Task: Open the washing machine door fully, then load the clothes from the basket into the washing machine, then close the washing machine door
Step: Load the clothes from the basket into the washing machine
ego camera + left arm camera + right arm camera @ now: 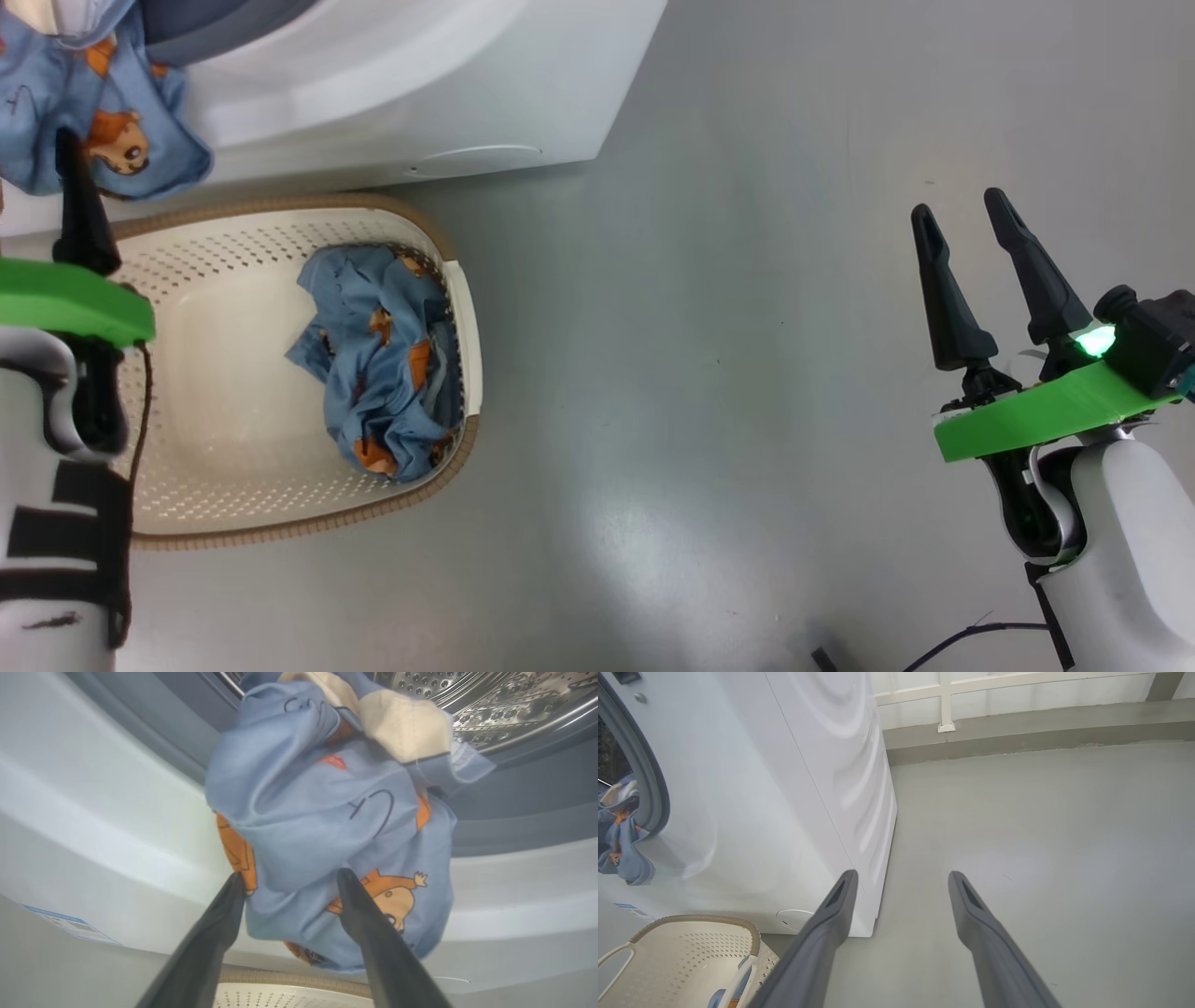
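One of the light blue bear-print clothes (pixel 103 121) (pixel 327 826) (pixel 621 849) hangs out over the grey seal of the washing machine (pixel 420 84) (pixel 784 788), partly in the steel drum (pixel 490 704). My left gripper (pixel 290 879) is open just below it, its fingers (pixel 82 215) in front of the cloth and holding nothing. A second blue garment (pixel 383 355) lies at the right end of the cream basket (pixel 224 373) (pixel 682 952) on the floor before the machine. Off to the right, my right gripper (pixel 960 207) (pixel 902 876) is open over bare floor. The washing machine door is out of view.
Grey floor (pixel 747 373) spreads to the right of the machine and basket. A low wall base with a white rail (pixel 943 700) runs behind. A dark cable (pixel 971 635) lies near my right arm. The machine's round lower cap (pixel 476 159) faces the basket.
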Controlling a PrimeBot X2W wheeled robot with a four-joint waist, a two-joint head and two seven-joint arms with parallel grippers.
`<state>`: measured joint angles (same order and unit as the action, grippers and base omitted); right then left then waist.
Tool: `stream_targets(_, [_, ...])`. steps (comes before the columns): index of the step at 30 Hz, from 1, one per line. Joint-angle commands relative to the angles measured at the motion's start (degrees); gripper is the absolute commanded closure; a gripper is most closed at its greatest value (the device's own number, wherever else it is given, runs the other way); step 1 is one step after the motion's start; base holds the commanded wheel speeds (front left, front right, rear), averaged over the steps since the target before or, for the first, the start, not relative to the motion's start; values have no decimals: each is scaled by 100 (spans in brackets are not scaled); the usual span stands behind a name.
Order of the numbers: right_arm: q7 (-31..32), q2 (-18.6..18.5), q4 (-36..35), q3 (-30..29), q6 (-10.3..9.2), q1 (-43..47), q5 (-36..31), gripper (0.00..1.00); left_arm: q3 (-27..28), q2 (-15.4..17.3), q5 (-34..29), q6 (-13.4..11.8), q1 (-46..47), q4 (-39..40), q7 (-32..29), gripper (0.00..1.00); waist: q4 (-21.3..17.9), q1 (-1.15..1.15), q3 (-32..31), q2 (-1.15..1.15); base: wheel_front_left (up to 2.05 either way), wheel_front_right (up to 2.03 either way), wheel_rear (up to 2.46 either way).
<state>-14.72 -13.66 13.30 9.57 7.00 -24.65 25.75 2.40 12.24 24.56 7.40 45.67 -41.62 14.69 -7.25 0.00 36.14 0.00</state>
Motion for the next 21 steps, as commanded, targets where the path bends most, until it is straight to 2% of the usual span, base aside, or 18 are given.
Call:
stream_targets(1, [-28,2,-139,108,48,27,-6,0,64,292,70,9,82,47,30,0,-31,0,27,0,0,0,0])
stream_targets(6, [-28,22,-151,110,48,1,-12,0,-372,375,328,9,305,-13,30,0,-83,0,61,0,0,0,0])
stream_targets(7, [-28,27,-151,106,48,0,-14,0,-461,390,374,9,328,0,30,8,-89,0,63,0,0,0,0])
stream_targets(8, [-28,33,-151,102,48,0,-16,0,-532,403,417,9,346,16,30,41,-93,0,65,0,0,0,0])
stream_targets(9, [-28,38,-152,97,48,1,-18,0,-597,410,461,9,359,36,30,65,-96,0,67,0,0,0,0])
stream_targets(10, [-28,44,-153,92,48,2,-19,0,-655,419,493,9,366,63,30,100,-98,0,68,0,0,0,0])
stream_targets(15, [-28,76,-163,64,48,23,-20,0,-785,448,582,9,342,435,30,100,-90,0,68,0,0,0,0])
stream_targets(21, [-28,134,-160,46,48,54,-19,0,-590,400,391,9,167,1164,30,100,-69,0,44,0,0,0,0])
